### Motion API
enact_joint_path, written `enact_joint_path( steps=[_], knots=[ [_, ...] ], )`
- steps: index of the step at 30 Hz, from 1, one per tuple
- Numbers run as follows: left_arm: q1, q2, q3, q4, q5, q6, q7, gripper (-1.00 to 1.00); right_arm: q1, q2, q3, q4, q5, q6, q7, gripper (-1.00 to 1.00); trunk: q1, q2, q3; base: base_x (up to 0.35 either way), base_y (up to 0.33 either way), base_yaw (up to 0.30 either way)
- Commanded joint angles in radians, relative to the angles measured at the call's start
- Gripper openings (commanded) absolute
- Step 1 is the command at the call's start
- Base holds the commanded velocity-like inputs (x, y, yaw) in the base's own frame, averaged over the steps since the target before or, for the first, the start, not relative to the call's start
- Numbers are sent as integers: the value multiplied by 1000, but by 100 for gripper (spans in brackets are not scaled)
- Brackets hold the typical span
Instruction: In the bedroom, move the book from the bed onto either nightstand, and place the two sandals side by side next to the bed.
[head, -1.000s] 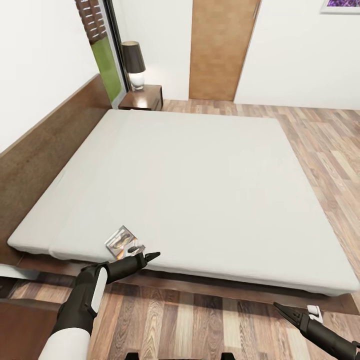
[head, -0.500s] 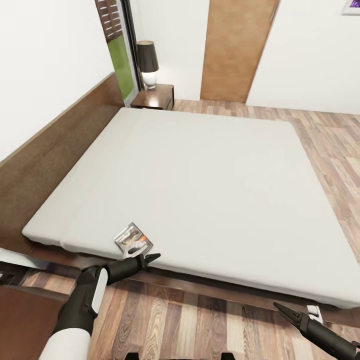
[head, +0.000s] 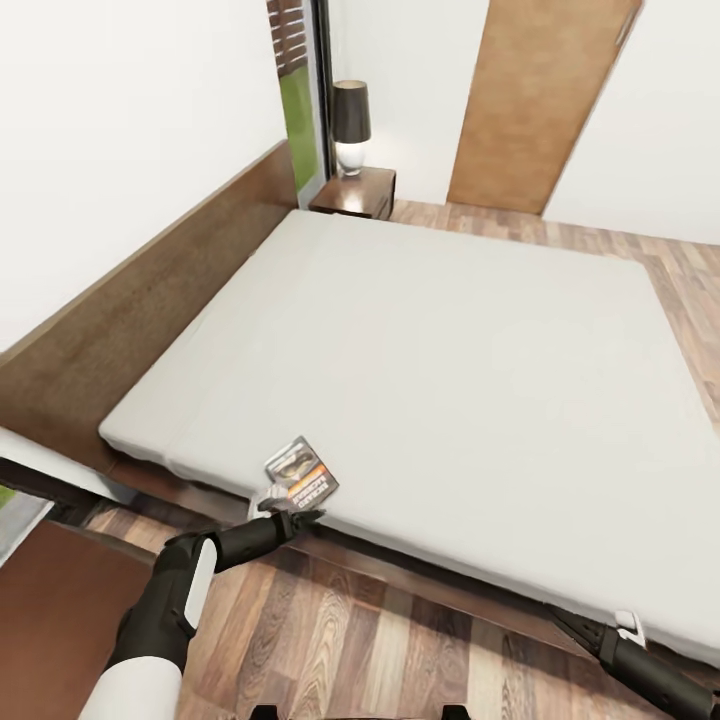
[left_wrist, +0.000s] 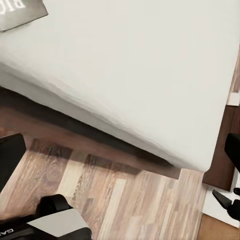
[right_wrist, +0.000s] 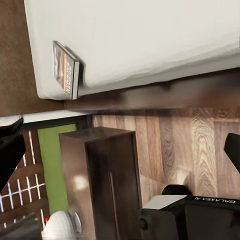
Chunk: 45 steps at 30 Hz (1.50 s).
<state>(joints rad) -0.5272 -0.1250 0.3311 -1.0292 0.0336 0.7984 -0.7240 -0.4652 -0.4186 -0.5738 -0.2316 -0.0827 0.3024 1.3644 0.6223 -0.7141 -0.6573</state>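
Head view first, nearest to you: your left gripper (head: 290, 519) hangs over the wood-plank floor (head: 380, 650) just short of the near edge of the bed (head: 450, 370), its dark fingers pointing at the mattress and standing wide apart, open, and nothing sits between them. Your right gripper (head: 572, 626) is low at the right, over the floor beside the bed's near edge, and its fingers stand wide apart, open, with a clear gap between them.

Just beyond your left fingertips lies the book (head: 301, 473), flat on the mattress near the bed's near corner at the headboard end, orange-red band and white lettering up. It is apart from the gripper, close by. In the right wrist view the book (right_wrist: 66, 75) sits right at the mattress corner, with a dark wooden nightstand (right_wrist: 110, 180) standing on the floor close to that corner.

Further off, the brown headboard (head: 140, 330) runs along the white wall. At the far end stands another nightstand (head: 358, 192) carrying a lamp (head: 350, 125), with a brown door (head: 540, 100) beyond.
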Motion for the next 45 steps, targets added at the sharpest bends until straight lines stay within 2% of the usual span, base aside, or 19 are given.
enact_joint_path(
  steps=[1,14,25,29,31,33,34,36,37,42,43,44,45],
  knots=[
    [-1,-1,3,0,3,9,-2,100,0,0,3,0,-8,10,2,100,0,-1,-1,0,0,268],
    [-1,-1,3,0,3,9,-1,100,0,0,4,1,-8,10,4,100,0,-1,-1,0,0,245],
    [-1,-2,3,1,3,9,1,100,0,0,5,25,-7,10,4,100,0,-1,-1,0,0,44],
    [-1,5,4,58,0,-9,2,100,0,0,6,27,-6,10,4,100,0,-1,-1,0,0,0],
    [-1,21,5,84,0,-41,0,100,0,0,6,27,-6,10,4,100,0,-1,-1,0,0,0],
    [-1,61,5,115,1,-94,-5,100,0,0,6,28,-6,10,4,100,0,-1,-1,0,0,0],
    [-1,69,6,120,1,-101,-5,100,0,0,6,28,-6,10,4,100,0,-1,-1,0,0,0],
    [4,104,6,145,2,-120,-12,100,0,0,6,28,-6,10,4,100,0,-1,-1,0,0,0],
    [6,112,6,148,2,-122,-18,100,0,0,6,28,-6,10,4,100,0,-1,-1,0,0,0],
    [19,188,5,167,-8,-133,-180,100,0,0,6,28,-6,10,3,100,0,-1,-1,0,0,0],
    [20,194,5,169,-12,-133,-189,100,0,0,6,28,-6,10,3,100,0,-1,-1,0,0,0],
    [21,214,5,197,-30,-136,-212,100,0,0,6,28,-6,9,3,100,0,-1,-1,0,0,0],
    [22,217,5,206,-34,-137,-216,100,0,0,6,28,-6,8,3,100,0,-1,-1,0,0,0]
  ],
)
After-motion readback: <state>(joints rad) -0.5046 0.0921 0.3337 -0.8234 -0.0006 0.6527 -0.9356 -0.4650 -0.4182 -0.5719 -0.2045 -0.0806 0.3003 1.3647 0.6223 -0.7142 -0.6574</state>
